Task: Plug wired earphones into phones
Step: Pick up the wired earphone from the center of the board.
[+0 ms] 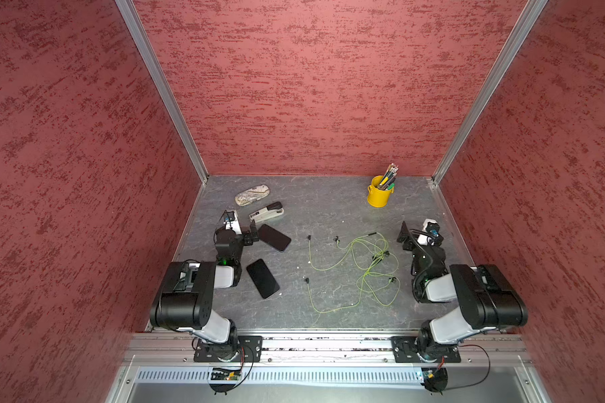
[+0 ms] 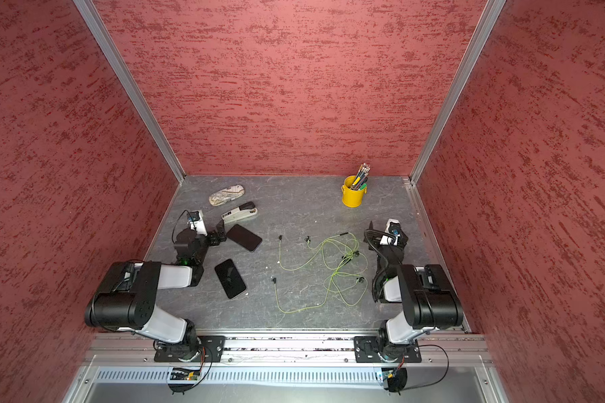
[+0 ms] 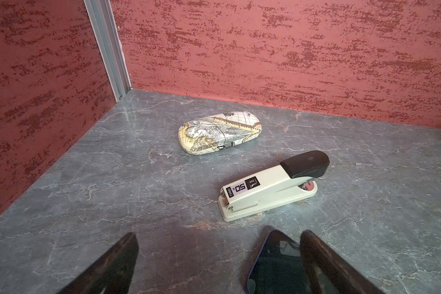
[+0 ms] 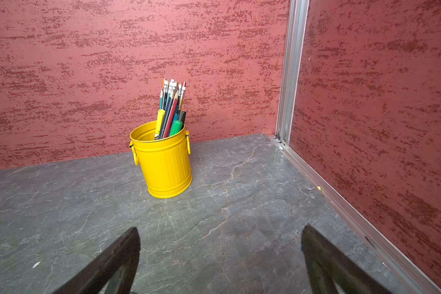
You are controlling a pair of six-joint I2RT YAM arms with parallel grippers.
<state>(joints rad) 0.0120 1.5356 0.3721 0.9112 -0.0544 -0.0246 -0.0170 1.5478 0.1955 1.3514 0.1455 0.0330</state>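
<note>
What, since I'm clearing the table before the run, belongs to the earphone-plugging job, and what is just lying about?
For the job:
earphones
far phone
near phone

Lying about:
case
stapler
bucket of pencils

Left gripper [image 3: 219,235] jaws wide apart, right gripper [image 4: 220,230] likewise, both arms folded low

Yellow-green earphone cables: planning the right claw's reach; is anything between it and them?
Nothing visible: only bare grey tabletop separates the right claw from the thin yellow-green earphone cables. The yellow metal bucket stands farther back.
</note>
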